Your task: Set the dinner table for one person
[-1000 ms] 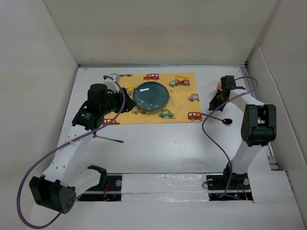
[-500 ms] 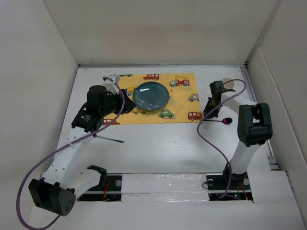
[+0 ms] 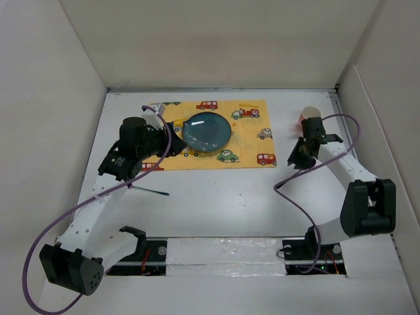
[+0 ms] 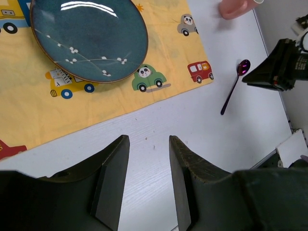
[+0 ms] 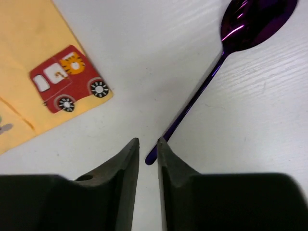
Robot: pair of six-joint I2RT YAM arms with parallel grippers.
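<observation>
While the right pincer (image 5: 148,142) is hovering, slightly parted, at the spoon (image 5: 207,79) handle's tip, the handle is running diagonally away; the left pincer (image 4: 147,140), gaping and empty, is sitting farther off.

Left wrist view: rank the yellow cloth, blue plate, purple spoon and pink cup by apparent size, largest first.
1. yellow cloth
2. blue plate
3. purple spoon and pink cup: unsure, since the frame's top edge cuts off the cup.
</observation>
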